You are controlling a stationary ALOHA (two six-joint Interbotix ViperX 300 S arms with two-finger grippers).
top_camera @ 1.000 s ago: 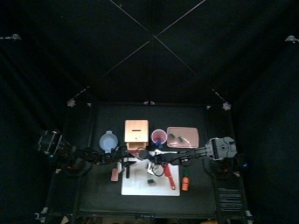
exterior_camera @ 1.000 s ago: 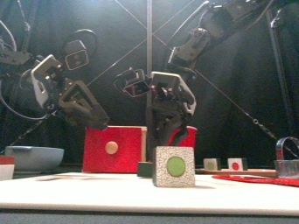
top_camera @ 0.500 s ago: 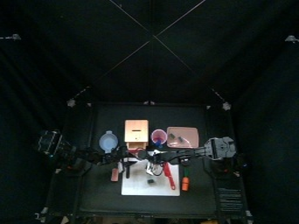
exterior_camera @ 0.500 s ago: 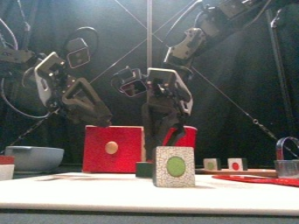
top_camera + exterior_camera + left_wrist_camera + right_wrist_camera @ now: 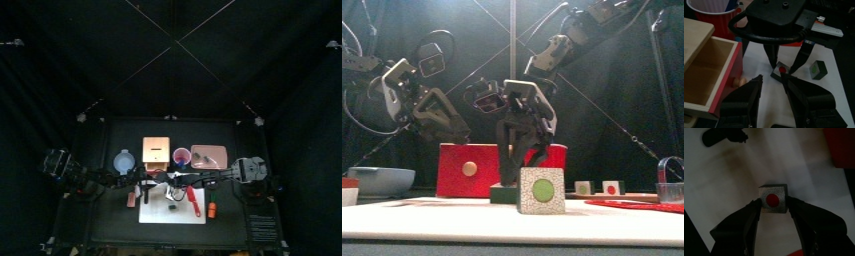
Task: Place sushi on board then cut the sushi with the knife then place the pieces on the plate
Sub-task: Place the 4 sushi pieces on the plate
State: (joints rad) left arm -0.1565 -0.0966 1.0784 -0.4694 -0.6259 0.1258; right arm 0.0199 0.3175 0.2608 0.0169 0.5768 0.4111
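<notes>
Black curtains close the booth at the back and both sides, and a small black table carries the work area.

**Right gripper** [image 5: 774,201]: lowered onto the white cutting board [image 5: 754,60]. Its jaws are set at a narrow spread, one on each side of a sushi piece [image 5: 773,198] that lies on the board with its red centre facing up. Each jaw tip is just beside a side face of the piece. Firm contact cannot be confirmed in either wrist view.

**Left gripper** [image 5: 772,79]: positioned just beside the right gripper on its left, above the board. Its jaws are moderately apart and hold nothing.

**Surroundings, working outward from the right gripper:**
- A speckled piece with a green centre [image 5: 543,190] stands upright on the board, forward of the gripper.
- A red cup [image 5: 556,155] stands behind the gripper.
- A wooden box [image 5: 472,170] with a red drawer front sits behind the left gripper.
- A pink tray [image 5: 210,155] lies farther back, toward the right.
- A blue-grey bowl [image 5: 376,180] sits well out to the left, past the left gripper.
</notes>
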